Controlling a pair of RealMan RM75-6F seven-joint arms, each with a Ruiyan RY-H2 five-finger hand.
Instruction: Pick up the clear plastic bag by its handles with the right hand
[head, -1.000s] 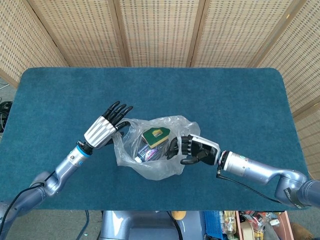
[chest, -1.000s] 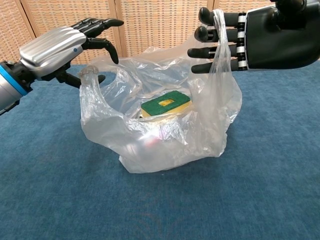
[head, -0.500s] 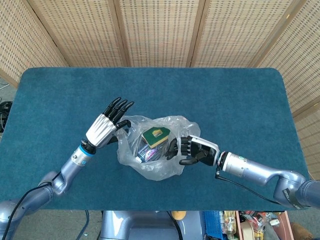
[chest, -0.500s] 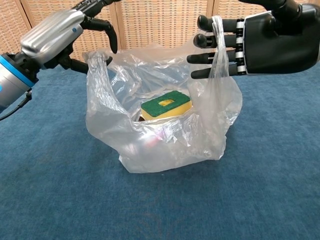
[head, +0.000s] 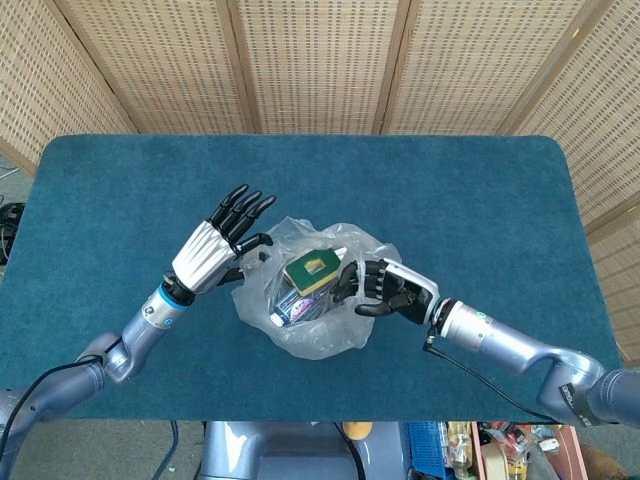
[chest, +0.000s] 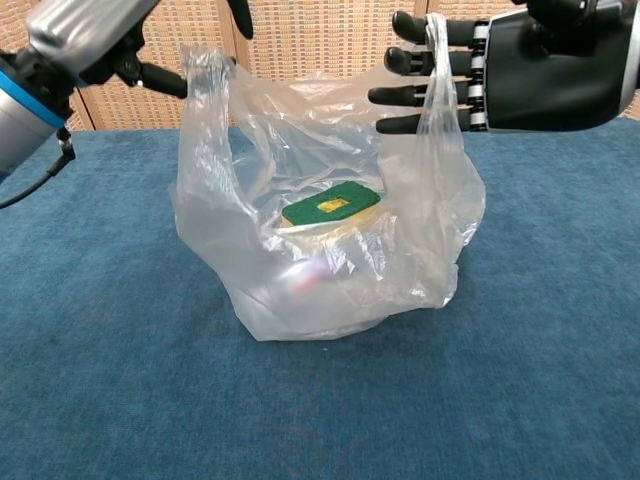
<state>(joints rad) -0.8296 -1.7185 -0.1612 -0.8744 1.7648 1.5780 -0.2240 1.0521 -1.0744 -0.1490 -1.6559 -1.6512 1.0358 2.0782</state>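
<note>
The clear plastic bag sits on the blue table, between the two hands, its base resting on the cloth. Inside lies a green and yellow sponge on top of other items too blurred to name.

Right hand: fingers extended and apart, with one handle draped over them. No closed grasp on it is visible.

Left hand: fingers spread, with the other handle hooked on its thumb and held upright.

Assessment: task partly done. One handle is on the right hand. The second handle is not yet with that hand, the fingers are not yet closed, and the bag is not lifted.
</note>
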